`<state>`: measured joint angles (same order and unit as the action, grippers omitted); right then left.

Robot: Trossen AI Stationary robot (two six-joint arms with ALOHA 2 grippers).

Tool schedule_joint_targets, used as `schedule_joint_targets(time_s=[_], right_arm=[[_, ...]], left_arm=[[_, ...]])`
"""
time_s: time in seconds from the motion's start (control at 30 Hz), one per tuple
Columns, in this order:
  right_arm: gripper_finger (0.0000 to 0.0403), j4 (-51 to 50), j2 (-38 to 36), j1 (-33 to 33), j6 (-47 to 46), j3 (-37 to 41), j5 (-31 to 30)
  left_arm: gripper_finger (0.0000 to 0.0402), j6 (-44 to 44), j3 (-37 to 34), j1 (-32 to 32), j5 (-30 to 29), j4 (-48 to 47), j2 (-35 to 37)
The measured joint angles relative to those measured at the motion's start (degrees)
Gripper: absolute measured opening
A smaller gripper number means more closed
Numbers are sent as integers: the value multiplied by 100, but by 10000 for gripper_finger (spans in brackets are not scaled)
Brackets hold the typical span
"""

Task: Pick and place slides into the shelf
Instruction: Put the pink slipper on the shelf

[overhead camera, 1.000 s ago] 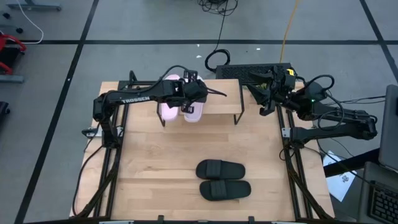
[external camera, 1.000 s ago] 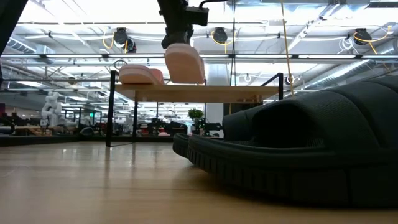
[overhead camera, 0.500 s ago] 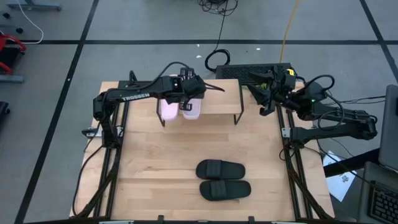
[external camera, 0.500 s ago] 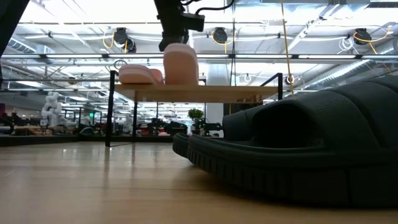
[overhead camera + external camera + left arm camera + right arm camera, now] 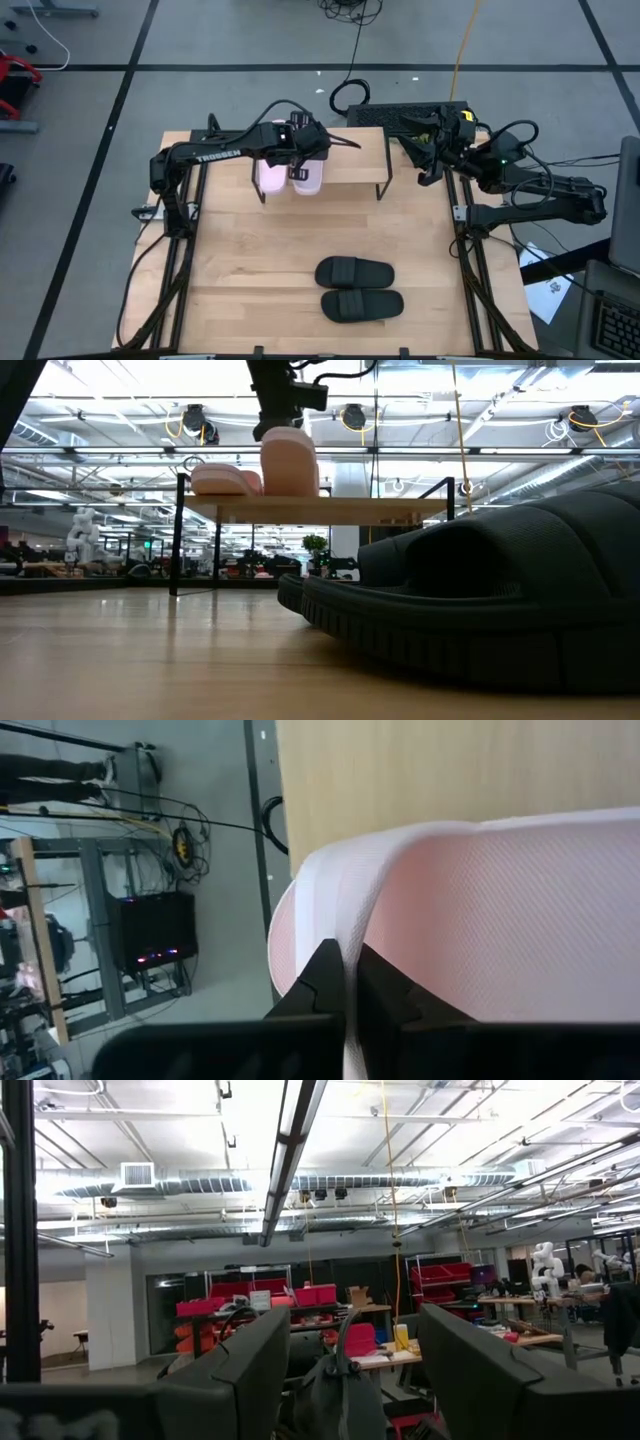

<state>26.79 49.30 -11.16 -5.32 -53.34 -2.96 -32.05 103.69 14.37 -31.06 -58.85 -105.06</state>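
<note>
The left gripper (image 5: 303, 163) hangs over the shelf (image 5: 360, 160) with its fingers (image 5: 330, 982) closed tight on the strap edge of a pink slide (image 5: 308, 174). In the left wrist view the thin white rim of the strap is pinched between the two dark tips, and the pink strap spreads out ahead of them. Seen from the low view, this pink slide (image 5: 289, 462) stands tipped up steeply under the fingers, its lower edge at the wooden top of the shelf (image 5: 330, 509) (whether it actually touches the plank I cannot tell).

Just beside the fingers, on the side toward the left arm's base, the other pink slide (image 5: 270, 174) lies flat on the shelf; in the low view it shows as a low pink hump (image 5: 226, 479) next to the tilted one.

The two black slides (image 5: 354, 272) (image 5: 361, 305) lie side by side on the tabletop (image 5: 250, 270), well apart from the left fingers.

The right gripper (image 5: 424, 152) waits at the shelf's far end, off its right edge, fingers (image 5: 250, 1360) spread apart and holding nothing.
</note>
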Motion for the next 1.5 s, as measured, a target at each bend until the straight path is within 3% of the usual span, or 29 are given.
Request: schedule_joint_targets(time_s=[0.4,0.57,0.83,1.07,1.5], right_arm=[[210,4,0,0,28,0,-2],[210,49,0,-1,44,0,-5],[210,95,2,-2,148,0,-20],[210,173,2,-2,129,0,-3],[210,170,2,-2,42,0,2]], left_arm=[[8,242,-1176,104,-106,574,250],[5,270,-1234,90,-54,654,477],[37,445,-1242,114,16,628,855],[56,542,-1240,114,23,565,804],[56,675,-1240,312,186,560,780]])
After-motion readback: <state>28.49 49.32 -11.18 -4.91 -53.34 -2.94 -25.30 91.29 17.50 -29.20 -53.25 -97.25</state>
